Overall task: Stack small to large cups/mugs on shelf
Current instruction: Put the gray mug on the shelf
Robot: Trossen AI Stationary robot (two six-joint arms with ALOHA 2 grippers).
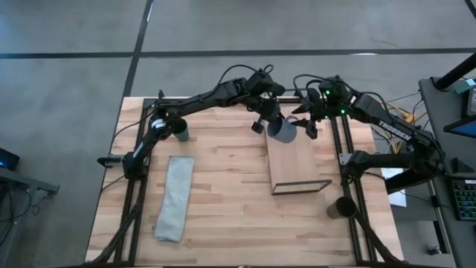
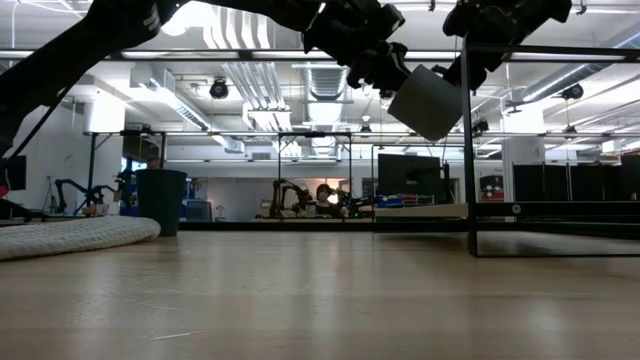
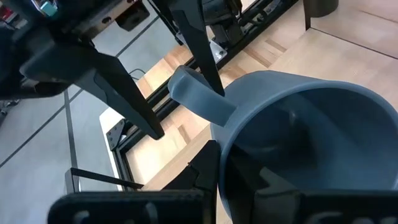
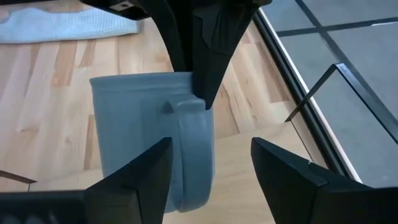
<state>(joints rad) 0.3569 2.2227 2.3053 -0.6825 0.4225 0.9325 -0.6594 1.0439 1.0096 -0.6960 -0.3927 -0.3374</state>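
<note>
High view: your left gripper clamps the blue-grey mug by its rim, aloft over the shelf's far end; your right gripper straddles the handle, jaws parted.

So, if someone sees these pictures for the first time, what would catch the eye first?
The blue-grey mug stands out first: it hangs in the air over the far end of the shelf, held at its rim by the left pincer. The right pincer is open, its fingers either side of the mug's handle. Next come the dark green cup at the table's far left and the grey cloth on the left.
</note>
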